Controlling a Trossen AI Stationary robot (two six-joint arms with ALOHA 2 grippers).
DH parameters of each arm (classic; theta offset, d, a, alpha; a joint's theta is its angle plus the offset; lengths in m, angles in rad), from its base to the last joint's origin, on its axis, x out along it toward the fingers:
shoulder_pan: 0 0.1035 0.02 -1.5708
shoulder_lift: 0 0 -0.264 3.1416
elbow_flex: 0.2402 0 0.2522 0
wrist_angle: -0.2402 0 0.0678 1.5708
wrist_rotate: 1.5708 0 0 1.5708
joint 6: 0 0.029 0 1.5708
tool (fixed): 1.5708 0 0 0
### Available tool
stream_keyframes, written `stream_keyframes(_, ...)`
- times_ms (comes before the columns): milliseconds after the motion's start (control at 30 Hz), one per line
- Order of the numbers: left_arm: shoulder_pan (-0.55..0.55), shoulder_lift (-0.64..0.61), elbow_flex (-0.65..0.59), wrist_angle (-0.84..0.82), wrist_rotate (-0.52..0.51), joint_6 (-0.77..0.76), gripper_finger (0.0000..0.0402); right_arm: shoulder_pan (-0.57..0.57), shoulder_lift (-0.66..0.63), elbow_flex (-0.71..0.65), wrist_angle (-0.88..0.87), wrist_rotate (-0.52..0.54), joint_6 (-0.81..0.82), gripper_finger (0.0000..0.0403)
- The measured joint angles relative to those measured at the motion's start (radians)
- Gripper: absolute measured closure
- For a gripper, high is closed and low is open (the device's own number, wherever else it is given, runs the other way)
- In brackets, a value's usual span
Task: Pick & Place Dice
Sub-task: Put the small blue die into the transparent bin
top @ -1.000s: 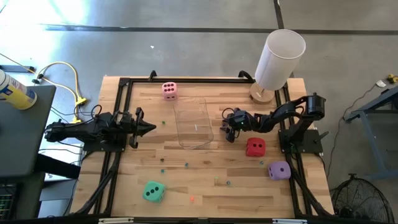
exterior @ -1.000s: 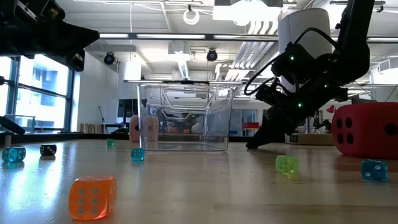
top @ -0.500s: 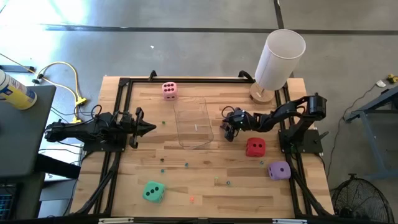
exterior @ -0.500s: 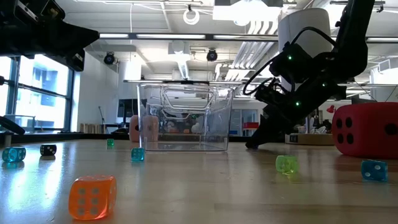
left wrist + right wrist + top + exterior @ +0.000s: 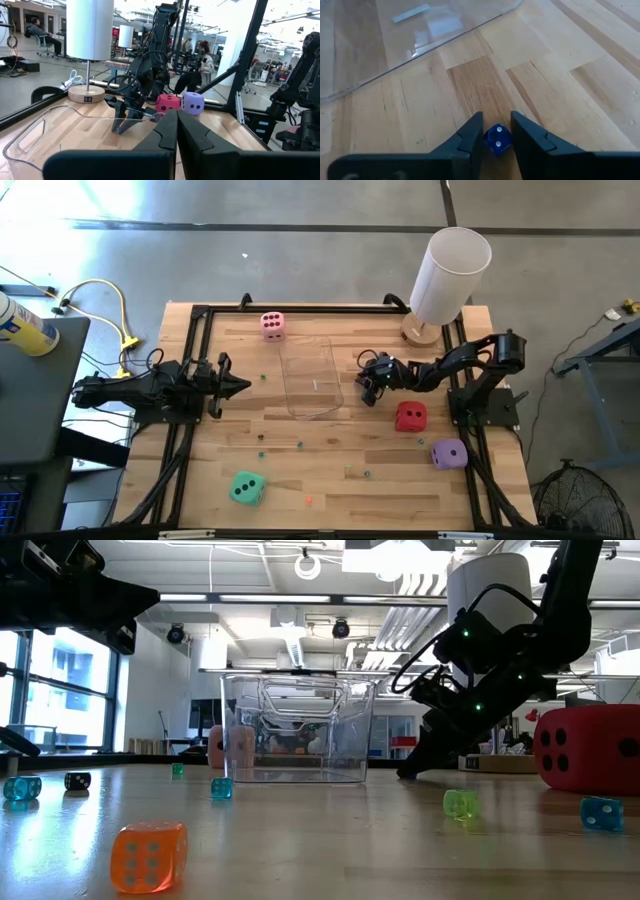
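Observation:
Four large foam dice rest on the table: pink (image 5: 272,325) near the far edge, red (image 5: 410,416) and purple (image 5: 449,454) on the right, teal-green (image 5: 247,487) near the front. No gripper touches any of them. My right gripper (image 5: 366,394) is tipped down to the table between the clear container (image 5: 310,378) and the red die, with a tiny blue die (image 5: 497,139) between its fingers. My left gripper (image 5: 244,387) hovers left of the container, shut and empty (image 5: 176,125). My right gripper has the tiny blue die (image 5: 497,139) pinched between its two fingers (image 5: 472,135), which meet two opposite faces. The fingers slant down from the table's right side, their tips at the table (image 5: 405,774). The die sits on the wood.
The clear plastic container (image 5: 297,730) stands mid-table. A white lamp (image 5: 445,280) stands at the far right corner. Small coloured dice lie scattered: orange (image 5: 148,855), green (image 5: 460,804), blue (image 5: 601,813). A black frame (image 5: 190,340) edges the table. Small dice lie between container and teal-green die.

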Motion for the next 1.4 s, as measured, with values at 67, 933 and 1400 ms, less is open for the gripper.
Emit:
stream_keyframes(67,0.0,0.0,0.0,0.0,0.0,0.0,0.0401,0.0,0.0,0.0,0.0,-0.001,-0.002,0.0336)
stream_keyframes(933,0.0,0.0,0.0,0.0,-0.004,0.001,0.0401,0.366,-0.444,0.106,-0.168,0.439,-0.194,0.0344)
stream_keyframes(1400,0.0,0.0,0.0,0.006,-0.004,0.002,0.0401,0.39,-0.18,0.473,-0.176,0.308,-0.347,0.0344)
